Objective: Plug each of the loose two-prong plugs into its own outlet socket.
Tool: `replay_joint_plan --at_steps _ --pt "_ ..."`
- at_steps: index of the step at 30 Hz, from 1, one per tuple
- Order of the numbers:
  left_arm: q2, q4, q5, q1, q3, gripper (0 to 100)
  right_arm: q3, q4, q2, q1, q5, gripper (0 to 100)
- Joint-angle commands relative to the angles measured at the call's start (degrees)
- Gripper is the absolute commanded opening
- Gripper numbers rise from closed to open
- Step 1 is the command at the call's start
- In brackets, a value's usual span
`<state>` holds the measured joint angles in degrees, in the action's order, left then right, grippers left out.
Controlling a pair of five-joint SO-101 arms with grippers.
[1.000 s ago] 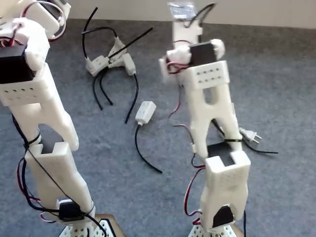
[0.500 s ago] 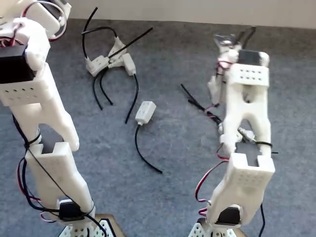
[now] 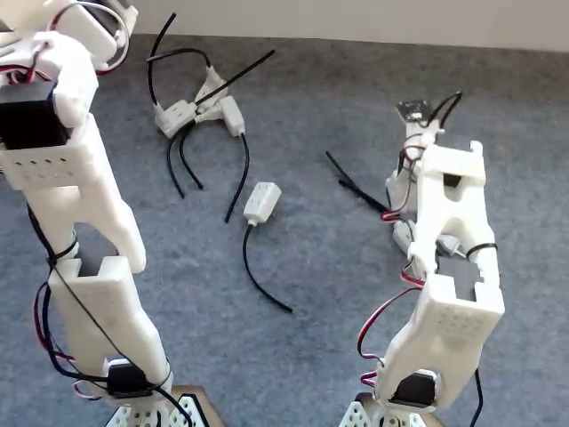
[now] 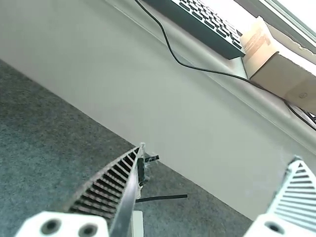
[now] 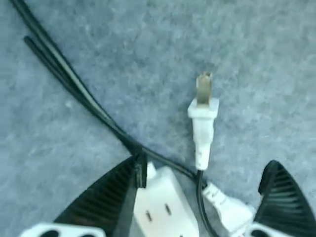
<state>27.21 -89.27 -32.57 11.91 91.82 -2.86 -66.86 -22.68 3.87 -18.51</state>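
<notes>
Right wrist view looks straight down on a white two-prong plug [image 5: 202, 111] lying flat on the grey desk [image 5: 256, 44], prongs pointing away from the camera, and the right pincer [image 5: 205, 167] hangs open with one dark finger on each side of the plug's cord. That straddle reads as a line-up for a grab, judging by how squarely the plug sits in the gap. Just beside the cord lies a white socket block [image 5: 163, 207], cut off by the frame edge, so its full shape is unclear, and a second plug [image 5: 229, 212] is also clipped, its prongs hidden. Black cords [image 5: 69, 79] run off past the block. In the high view the folded right arm [image 3: 449, 231] covers part of this. A lone socket [image 3: 262, 203] lies mid-desk, well apart, and a knot of plugs and sockets [image 3: 197, 111] sits farther back; which of those are mated is hard to make out. The left pincer [image 4: 215, 170] is held wide open and raised, aimed at the white wall, seemingly parked clear.
</notes>
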Motion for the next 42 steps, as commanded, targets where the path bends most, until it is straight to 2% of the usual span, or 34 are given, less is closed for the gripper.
replay_joint_plan --at_steps 1,7,13,24,27,33,37,42 --pt "-0.31 0.62 -0.35 -1.01 0.57 42 2.33 6.73 3.65 0.75 -0.53 35.0" --pt "-0.31 0.62 -0.35 -1.01 0.57 42 7.25 14.81 3.56 0.84 -0.35 33.7" --pt "-0.31 0.62 -0.35 -1.01 0.48 42 10.15 21.58 3.56 2.24 -0.53 20.6" --pt "-0.31 0.62 -0.35 -1.01 0.48 42 8.22 24.04 -0.13 4.09 -2.46 19.8" --pt "-0.31 0.62 -0.35 -1.01 0.48 42 5.67 23.69 -3.56 5.67 -2.46 18.5" --pt "-0.31 0.62 -0.35 -1.01 0.48 42 1.98 21.85 -7.08 7.87 -2.64 7.2" --pt "-0.31 0.62 -0.35 -1.01 0.48 42 -2.07 15.34 -7.16 7.87 -6.42 7.1" --pt "-0.31 0.62 -0.35 -1.01 0.48 42 -11.74 6.46 -7.08 7.78 -6.86 7.0"
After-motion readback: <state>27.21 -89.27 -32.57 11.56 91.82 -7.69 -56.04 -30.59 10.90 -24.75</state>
